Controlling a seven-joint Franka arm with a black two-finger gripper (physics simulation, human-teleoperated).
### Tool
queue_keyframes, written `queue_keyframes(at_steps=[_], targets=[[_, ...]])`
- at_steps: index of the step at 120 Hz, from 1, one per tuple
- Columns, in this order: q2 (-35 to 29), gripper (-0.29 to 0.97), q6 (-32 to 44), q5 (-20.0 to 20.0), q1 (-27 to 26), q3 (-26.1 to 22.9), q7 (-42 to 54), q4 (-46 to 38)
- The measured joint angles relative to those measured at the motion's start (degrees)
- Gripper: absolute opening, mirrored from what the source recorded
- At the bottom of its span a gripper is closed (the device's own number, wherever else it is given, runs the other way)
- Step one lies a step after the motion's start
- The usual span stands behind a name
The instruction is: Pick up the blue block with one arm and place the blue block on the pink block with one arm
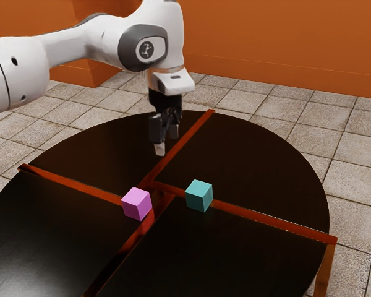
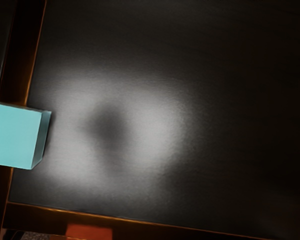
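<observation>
The blue block [image 1: 199, 195], a teal cube, rests on the dark round table [image 1: 253, 167] just to the exterior view's right of the red cross strips' crossing. The pink block [image 1: 136, 203] sits close by on its left, on the strip. My gripper [image 1: 161, 147] hangs above the table behind both blocks, over the far strip, pointing down. Its fingers stand slightly apart and hold nothing. In the wrist view the blue block [image 2: 15, 135] lies off to one side of the hand, with bare table under the hand.
Red-orange strips [image 1: 80, 182] cross the table and divide it into quarters. The table's front right edge [image 1: 324, 238] drops to a tiled floor. An orange wall [image 1: 284, 31] stands at the back.
</observation>
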Motion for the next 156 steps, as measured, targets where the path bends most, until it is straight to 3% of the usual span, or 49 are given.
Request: queue_keyframes(at_steps=[41,98,156], targets=[[8.0,0.68,9.69,-3.42,-0.04,-0.01,11.51,0.4],[20.57,0.68,15.55,-3.82,0.08,2.31,13.19,6.56],[24.9,0.68,19.26,-3.84,-0.22,3.47,13.63,7.62]])
